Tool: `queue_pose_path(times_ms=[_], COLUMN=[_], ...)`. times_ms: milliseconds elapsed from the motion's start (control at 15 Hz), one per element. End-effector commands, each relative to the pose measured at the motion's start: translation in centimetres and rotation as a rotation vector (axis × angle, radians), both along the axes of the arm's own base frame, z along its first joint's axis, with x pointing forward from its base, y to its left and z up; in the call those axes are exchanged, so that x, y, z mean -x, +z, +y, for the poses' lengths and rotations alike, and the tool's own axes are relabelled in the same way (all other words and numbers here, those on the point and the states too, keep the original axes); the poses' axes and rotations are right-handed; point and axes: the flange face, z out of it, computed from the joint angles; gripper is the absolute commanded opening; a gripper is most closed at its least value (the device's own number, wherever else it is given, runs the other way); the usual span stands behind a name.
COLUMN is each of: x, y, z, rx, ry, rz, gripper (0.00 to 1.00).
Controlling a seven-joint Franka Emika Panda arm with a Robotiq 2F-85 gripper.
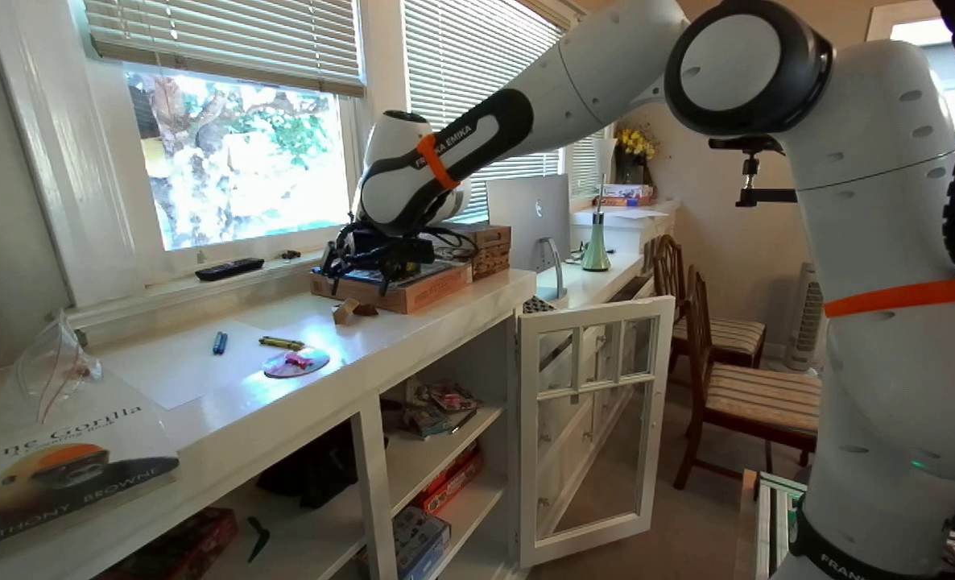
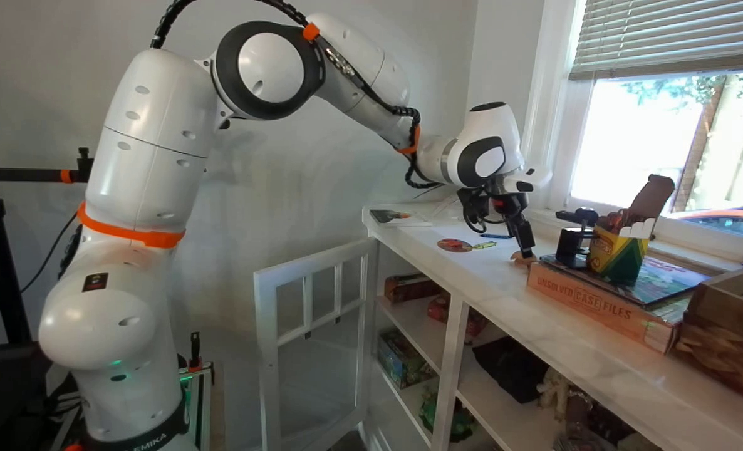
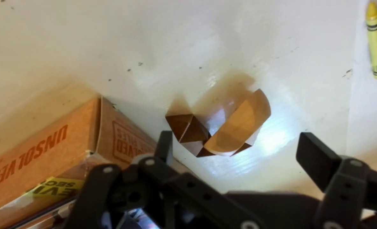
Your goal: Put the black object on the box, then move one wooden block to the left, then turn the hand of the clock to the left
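Gripper (image 3: pixel 235 148): we see its two black fingers standing broadly apart in the wrist view, with nothing held between them.
Counter (image 3: pixel 163 41): white, with dark specks; in both exterior views the gripper hangs low over it, just beside the end of the box (image 2: pixel 597 304).
Box lettering: "UNSOLVED CASE FILES" along a brown side, which we read upright in an exterior view and partly, upside down, in the wrist view.
Black object (image 2: pixel 573 243): on top of the box, standing upon a thin printed thing (image 2: pixel 666 282) laid there, its upper part jutting toward the gripper's side.
Crayon box (image 2: pixel 619 250): yellow and green, upright just beside the black object, a brown flap (image 2: pixel 653 193) slanting up from its top.
Brown crate (image 2: pixel 732 338): close by the box, at the end away from the gripper (we cannot tell whether they touch).
Folded brown piece (image 3: pixel 239 127): on the counter near the box's corner, one curved part raised; the wrist view puts it between the fingers, though we cannot tell if they are level with it or above.
Yellow and pale green crayons (image 3: pixel 375 44): a pair, side by side on a white sheet (image 3: pixel 371 105).
Disc (image 1: pixel 295 362): shiny, just beside those crayons.
Book (image 1: pixel 67 491): "One Gorilla", lying by a clear plastic bag (image 1: pixel 59 366).
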Motion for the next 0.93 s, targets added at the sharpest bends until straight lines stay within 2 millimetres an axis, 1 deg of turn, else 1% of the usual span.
queue_pose_path(times_ms=[0, 133, 267, 533, 600, 667, 733, 800, 867], x=[-1.1, -1.3, -1.6, -2.0, -2.0, -2.0, -2.0, -1.9, -2.0], y=[-0.9, -1.6, -2.0, -2.7, -2.7, -2.6, -2.4, -1.9, -1.3], z=[0.4, 0.4, 0.3, 0.4, 0.5, 0.6, 0.7, 0.7, 0.7], rx=[-0.008, 0.000, 0.009, 0.017, 0.017, 0.016, 0.013, 0.012, 0.008], ry=[-0.029, -0.028, -0.022, -0.015, -0.013, -0.011, -0.009, -0.007, -0.006], rz=[-0.028, -0.030, -0.040, -0.048, -0.050, -0.052, -0.055, -0.061, -0.071], gripper=[1.00, 1.00, 0.75, 0.42, 0.35, 0.26, 0.19, 0.11, 0.06])
